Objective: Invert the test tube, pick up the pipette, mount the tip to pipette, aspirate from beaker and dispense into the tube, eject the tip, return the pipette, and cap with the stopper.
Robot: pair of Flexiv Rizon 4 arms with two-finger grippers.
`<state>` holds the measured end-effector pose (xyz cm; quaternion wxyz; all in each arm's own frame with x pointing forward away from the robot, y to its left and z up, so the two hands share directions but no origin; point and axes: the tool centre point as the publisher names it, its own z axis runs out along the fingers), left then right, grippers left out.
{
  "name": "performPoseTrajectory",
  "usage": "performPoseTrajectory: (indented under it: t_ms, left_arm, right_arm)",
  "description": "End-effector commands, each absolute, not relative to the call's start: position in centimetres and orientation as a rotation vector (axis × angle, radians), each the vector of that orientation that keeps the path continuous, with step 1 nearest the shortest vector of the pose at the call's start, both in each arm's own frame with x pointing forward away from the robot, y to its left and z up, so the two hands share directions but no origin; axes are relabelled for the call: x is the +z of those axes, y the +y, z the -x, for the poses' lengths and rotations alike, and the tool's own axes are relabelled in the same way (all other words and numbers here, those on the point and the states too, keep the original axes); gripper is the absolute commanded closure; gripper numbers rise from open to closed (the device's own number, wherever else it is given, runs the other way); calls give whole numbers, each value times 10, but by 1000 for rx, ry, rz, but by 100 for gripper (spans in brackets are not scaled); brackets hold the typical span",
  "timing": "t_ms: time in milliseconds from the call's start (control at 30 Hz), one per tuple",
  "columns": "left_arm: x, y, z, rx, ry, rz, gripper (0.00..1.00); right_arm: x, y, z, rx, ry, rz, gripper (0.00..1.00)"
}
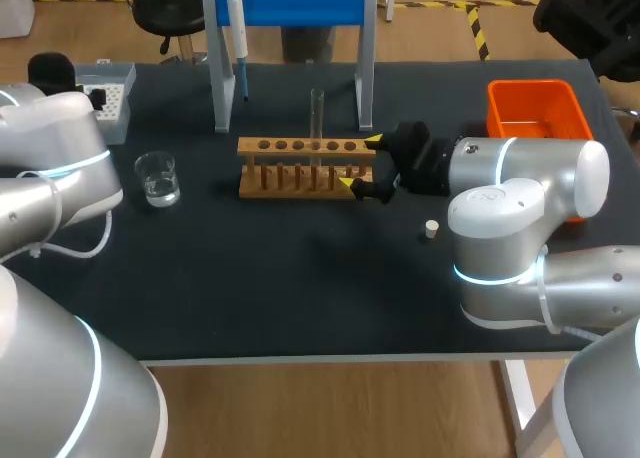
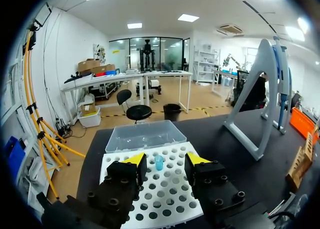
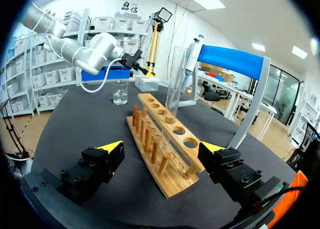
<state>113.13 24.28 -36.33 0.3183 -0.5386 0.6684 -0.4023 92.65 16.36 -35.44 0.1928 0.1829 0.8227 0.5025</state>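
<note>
- Right gripper [image 1: 360,162] is wide open and holds nothing. Its two yellow tips stand on both sides of the right end of the test tube rack [image 1: 300,164]. The right wrist view shows a gap between each finger and the wood.
- Left gripper [image 2: 166,161] is also open and empty. It hangs over the tip box [image 2: 165,194] at the far left of the table [image 1: 300,278].
- Pipette stand [image 1: 300,3], with a blue top bar and pale legs, is at the back of the table, behind the rack.
- Orange bin [image 1: 535,108] is at the far right of the table.
- The rack is wooden, with a row of holes on top and a row of pegs along its front. It lies about in the middle of the table.
- The tip box has a white plate full of holes. Its clear plastic lid [image 2: 142,136], ahead of the left fingers, shows well only in the left wrist view.
- Beaker [image 1: 158,178], of glass with some clear liquid in it, stands left of the rack, well apart from it.
- Pipette [image 1: 238,38] hangs on the left part of the stand.
- Test tube [image 1: 317,118] stands upright in one hole of the rack, a little right of its middle. Which end is up I cannot tell.
- Stopper [image 1: 431,229], small and white, lies on the table to the front right of the rack, apart from it. Only the head view shows it.
- One light blue pipette tip [image 2: 159,162] stands in the plate between the left fingers, with space on both sides. Only the left wrist view shows it.
</note>
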Motion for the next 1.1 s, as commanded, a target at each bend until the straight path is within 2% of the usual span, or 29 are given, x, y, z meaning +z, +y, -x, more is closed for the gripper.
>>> performPoseTrajectory:
  t_ms: [33, 1100]
  left_arm:
    - [-363, 244, -1134, -1055, 1768, 1417, 53]
    - [-366, 247, -1140, -1053, 1782, 1415, 53]
  right_arm:
    - [-355, 163, -927, 1411, 2308, -513, 0]
    - [-355, 163, -927, 1411, 2308, -513, 0]
